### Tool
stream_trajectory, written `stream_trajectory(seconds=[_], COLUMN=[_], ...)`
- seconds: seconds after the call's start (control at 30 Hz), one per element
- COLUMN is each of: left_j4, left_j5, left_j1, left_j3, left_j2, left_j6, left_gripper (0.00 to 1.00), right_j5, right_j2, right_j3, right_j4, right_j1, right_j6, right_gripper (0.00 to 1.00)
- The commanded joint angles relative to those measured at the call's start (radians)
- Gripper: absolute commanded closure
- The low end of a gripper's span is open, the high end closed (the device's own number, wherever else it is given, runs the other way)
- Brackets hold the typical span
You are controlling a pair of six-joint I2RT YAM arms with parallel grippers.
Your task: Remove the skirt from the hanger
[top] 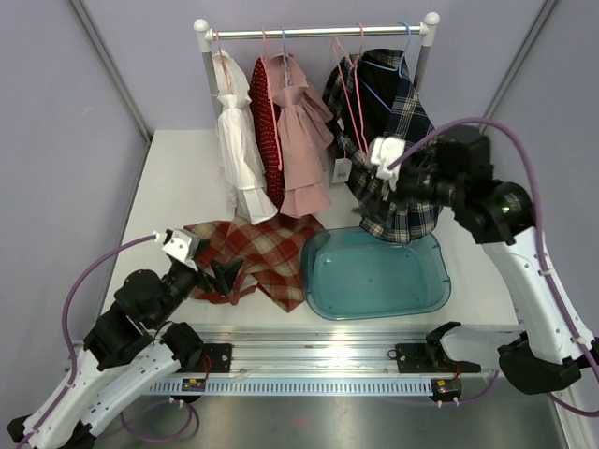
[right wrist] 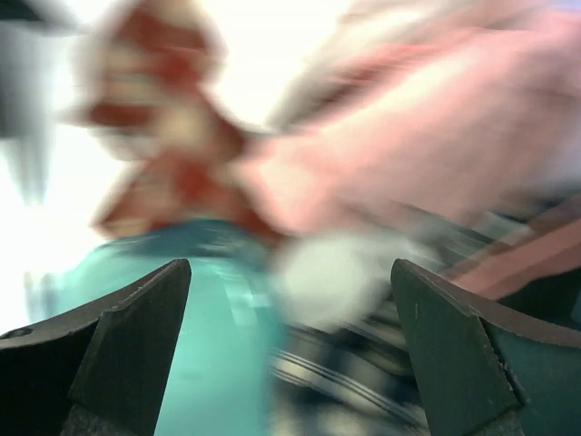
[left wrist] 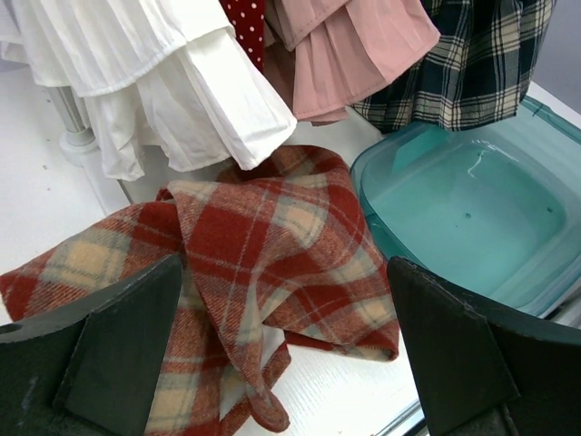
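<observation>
A navy plaid skirt (top: 393, 103) hangs on a hanger at the right end of the rack rod (top: 318, 32), its hem over the back of the teal bin (top: 374, 276). My right gripper (top: 372, 195) is open at the skirt's lower left edge, beside its white tag (top: 342, 169). The right wrist view is blurred; my right gripper (right wrist: 290, 272) frames the tag (right wrist: 336, 272) and dark plaid cloth (right wrist: 363, 381). My left gripper (top: 227, 278) is open and empty, well above a red plaid skirt (top: 267, 248) lying flat on the table; the left wrist view shows both (left wrist: 284, 300) (left wrist: 263, 236).
A white garment (top: 241, 140), a red dotted one (top: 266, 112) and a pink skirt (top: 301, 140) hang to the left on the same rod. The teal bin (left wrist: 472, 218) is empty. The rack's left post (left wrist: 73, 127) stands behind the red plaid skirt.
</observation>
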Motion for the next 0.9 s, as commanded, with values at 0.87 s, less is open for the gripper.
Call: stream_trajectory(seconds=[0.87], left_j4=[-0.044], left_j5=[-0.502], left_j1=[0.003], left_j3=[0.02], left_j2=[-0.177], left_j6=[-0.127], left_gripper=[0.01], right_j5=[0.777], right_j2=[0.643], right_j3=[-0.197], right_j4=[0.565], right_j1=[0.651], right_j6=[0.228], right_gripper=[0.01])
